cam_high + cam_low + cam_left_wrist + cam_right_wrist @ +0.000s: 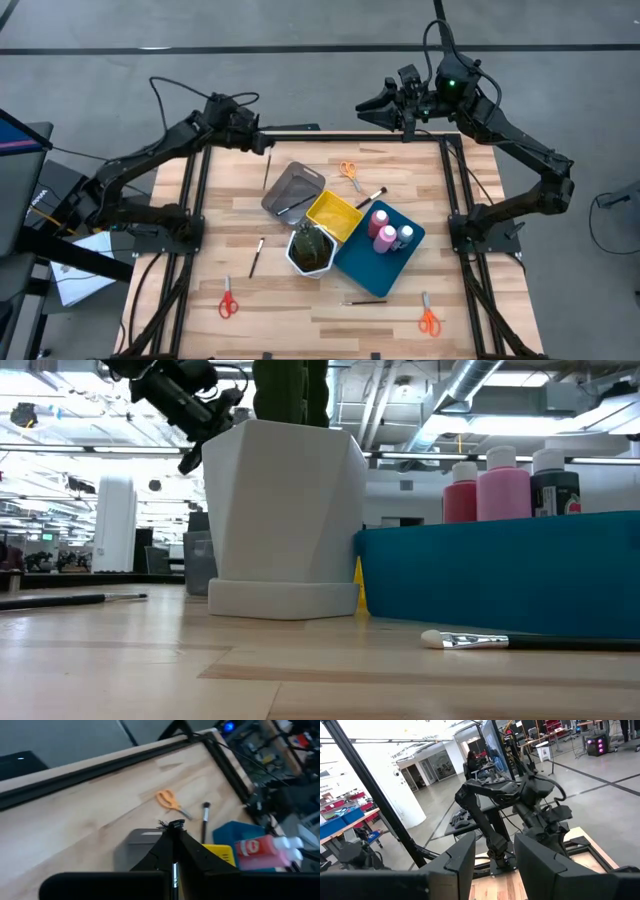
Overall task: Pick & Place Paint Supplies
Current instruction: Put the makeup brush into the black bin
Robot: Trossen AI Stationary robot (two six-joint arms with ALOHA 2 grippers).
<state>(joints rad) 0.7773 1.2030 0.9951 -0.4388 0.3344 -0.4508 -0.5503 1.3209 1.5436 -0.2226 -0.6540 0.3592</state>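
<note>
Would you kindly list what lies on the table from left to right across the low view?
Dark-tipped brush → white hexagonal pot → blue tray holding a red bottle, pink bottle, dark white-capped bottle.

No readable text in any view. The pink bottles [503, 485] in the low view carried no print that could be made out. The dark bottle [555, 488] beside them showed a small red-and-white patch at its edge, too small to read. In the left wrist view a bottle [257, 851] had a red label, blurred, with no legible letters. Wall fixtures and boxes in the room beyond the desk were likewise unreadable in the right wrist view.
</note>
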